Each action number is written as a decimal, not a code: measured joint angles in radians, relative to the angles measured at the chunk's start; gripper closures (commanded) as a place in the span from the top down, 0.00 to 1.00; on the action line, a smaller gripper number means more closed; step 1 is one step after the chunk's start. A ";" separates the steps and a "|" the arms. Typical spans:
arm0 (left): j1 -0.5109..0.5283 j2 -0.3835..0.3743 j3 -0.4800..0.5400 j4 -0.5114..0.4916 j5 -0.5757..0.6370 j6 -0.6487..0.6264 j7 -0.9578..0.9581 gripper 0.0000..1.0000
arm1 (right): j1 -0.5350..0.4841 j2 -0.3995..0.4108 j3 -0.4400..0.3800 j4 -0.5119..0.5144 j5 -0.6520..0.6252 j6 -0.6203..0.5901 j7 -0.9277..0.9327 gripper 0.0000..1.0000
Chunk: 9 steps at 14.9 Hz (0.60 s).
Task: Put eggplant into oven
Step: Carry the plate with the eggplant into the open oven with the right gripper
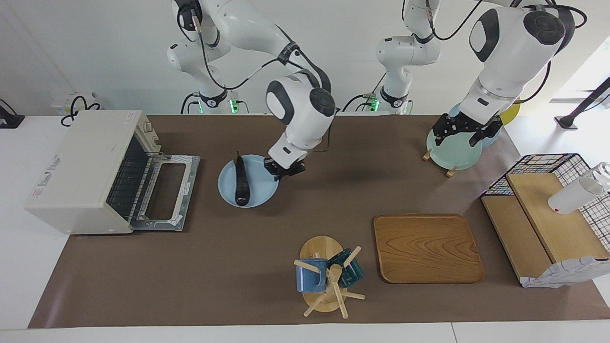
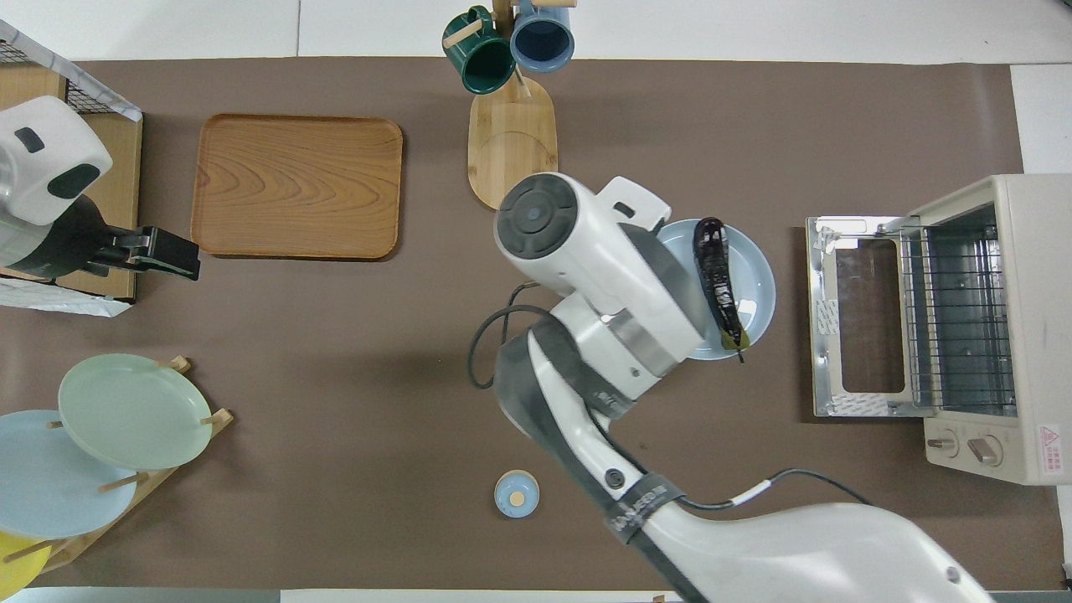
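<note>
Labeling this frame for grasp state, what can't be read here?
- Right gripper: overhead view, its own arm covers it and that edge of the blue plate; the grip can't be confirmed.
- Eggplant: lies on the plate; whether it is loose there can't be told.
- Oven: door down, inside dark behind the rack.
- Left gripper: waits over the plate rack.
- White bottle: cut off, facing view.

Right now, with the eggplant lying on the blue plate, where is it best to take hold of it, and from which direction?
Probably at the middle of the eggplant, coming straight down from above. It lies flat and lengthwise on the blue plate, slim enough for the jaws to span its width, and its top is uncovered. The right gripper already holds the plate's rim, so the plate may be carried instead.
</note>
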 measured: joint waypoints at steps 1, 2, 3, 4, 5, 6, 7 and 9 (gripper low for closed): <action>0.010 -0.002 -0.011 0.000 0.000 0.000 0.000 1.00 | -0.052 -0.057 -0.001 -0.063 0.000 0.008 -0.047 0.00; 0.021 -0.003 -0.023 0.000 0.000 0.000 0.000 1.00 | -0.110 -0.116 -0.002 -0.134 0.000 0.028 -0.100 0.00; 0.027 -0.004 -0.033 0.000 0.000 0.000 0.000 1.00 | -0.169 -0.171 -0.003 -0.205 0.000 0.060 -0.155 0.00; 0.028 -0.004 -0.037 0.000 0.000 0.000 0.000 1.00 | -0.229 -0.221 -0.003 -0.278 0.000 0.101 -0.211 0.00; 0.028 -0.004 -0.039 0.000 0.000 0.000 0.000 1.00 | -0.282 -0.260 -0.003 -0.344 0.000 0.143 -0.261 0.00; 0.028 -0.004 -0.040 0.000 0.000 0.000 0.000 1.00 | -0.332 -0.292 -0.003 -0.405 0.000 0.184 -0.316 0.00; 0.028 -0.004 -0.041 0.000 0.000 0.000 0.000 1.00 | -0.380 -0.315 -0.003 -0.453 0.000 0.218 -0.375 0.00; 0.028 -0.004 -0.041 0.000 0.000 0.000 0.000 1.00 | -0.476 -0.335 -0.002 -0.499 0.002 0.255 -0.502 0.00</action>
